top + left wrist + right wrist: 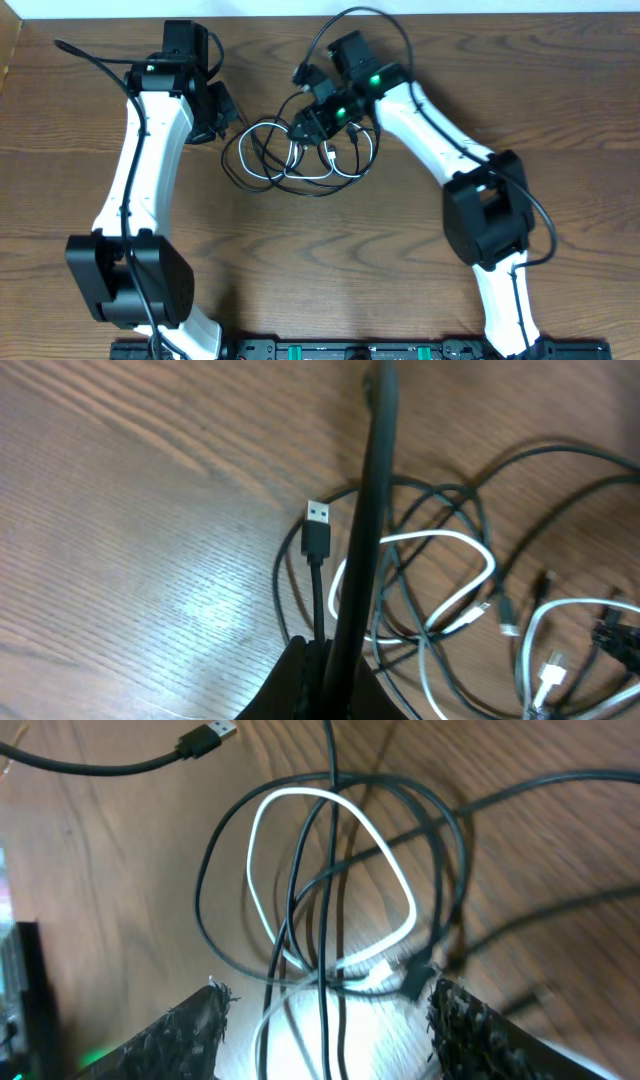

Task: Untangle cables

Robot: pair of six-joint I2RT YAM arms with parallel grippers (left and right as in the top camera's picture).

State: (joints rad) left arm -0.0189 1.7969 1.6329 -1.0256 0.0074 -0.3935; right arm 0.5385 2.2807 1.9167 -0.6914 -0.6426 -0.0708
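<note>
The job is barely begun, by my reading. The black cable [240, 165] and the white cable [331, 171] lie in one heap of overlapping loops on the bench [560, 100], around its middle and nearer the far edge. In the right wrist view the white loop threads through several black ones. The only free length I can see is the black cable's USB plug [317, 515], held up in the air on the left side of the heap.

The left tool [312, 660] appears pressed together on the black cable just behind that plug. The right tool [328, 990] hangs spread over the knot, pinching nothing.

All the crossings are yet to be undone, and the white cable must be drawn out.
</note>
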